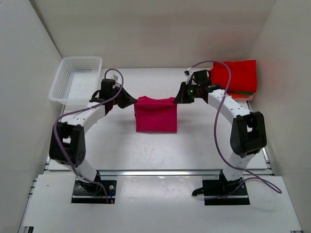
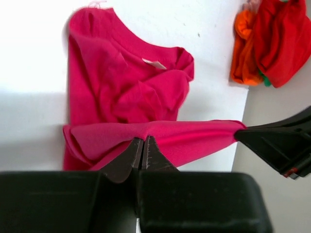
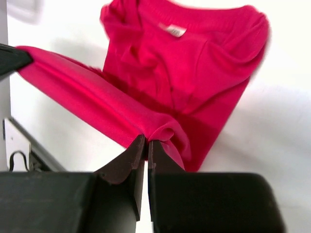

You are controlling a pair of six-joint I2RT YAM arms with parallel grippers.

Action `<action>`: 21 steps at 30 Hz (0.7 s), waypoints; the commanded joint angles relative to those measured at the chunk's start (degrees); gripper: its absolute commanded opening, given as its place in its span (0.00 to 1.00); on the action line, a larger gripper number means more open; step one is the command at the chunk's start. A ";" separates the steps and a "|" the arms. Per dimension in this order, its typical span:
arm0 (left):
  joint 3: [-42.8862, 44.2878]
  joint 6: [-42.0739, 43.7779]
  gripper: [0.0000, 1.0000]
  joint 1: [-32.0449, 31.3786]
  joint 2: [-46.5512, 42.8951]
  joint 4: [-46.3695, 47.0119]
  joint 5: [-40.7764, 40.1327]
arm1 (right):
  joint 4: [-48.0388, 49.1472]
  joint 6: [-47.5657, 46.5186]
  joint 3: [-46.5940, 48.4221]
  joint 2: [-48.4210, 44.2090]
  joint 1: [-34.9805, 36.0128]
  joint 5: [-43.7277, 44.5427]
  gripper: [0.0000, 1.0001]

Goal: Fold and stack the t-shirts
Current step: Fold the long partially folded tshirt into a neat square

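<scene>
A magenta-pink t-shirt [image 1: 155, 114] lies in the middle of the table, its far edge lifted and stretched taut between both grippers. My left gripper [image 1: 132, 100] is shut on the left end of that edge, cloth pinched at its tips [image 2: 144, 139]. My right gripper [image 1: 178, 99] is shut on the right end, with a small fold at its tips [image 3: 147, 141]. The shirt's collar and label [image 3: 172, 30] rest on the table below. At the far right sits a pile: a bright red t-shirt [image 1: 235, 75] on top, an orange one [image 2: 243, 48] and a bit of green one [image 2: 264, 79] beneath.
A white mesh basket [image 1: 77, 80] stands at the far left, close to the left arm. White walls [image 1: 24, 97] close in the table on the left, right and back. The right arm's elbow [image 1: 248, 131] is near the right wall.
</scene>
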 commanded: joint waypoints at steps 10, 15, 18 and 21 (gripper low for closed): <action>24.65 -4.01 0.20 1.43 28.36 8.32 -0.20 | 3.53 -4.38 21.82 22.17 -5.52 0.68 0.00; 23.64 -14.97 0.32 3.80 32.16 22.19 -3.18 | 13.35 -2.89 28.88 29.21 -7.54 1.46 0.23; 14.32 -23.15 0.35 5.47 28.83 37.66 -6.34 | 20.82 -0.70 28.53 29.65 -8.16 4.10 0.46; 9.21 -24.76 0.37 6.88 25.40 44.62 -9.16 | 23.48 1.50 28.61 29.48 -8.78 4.63 0.65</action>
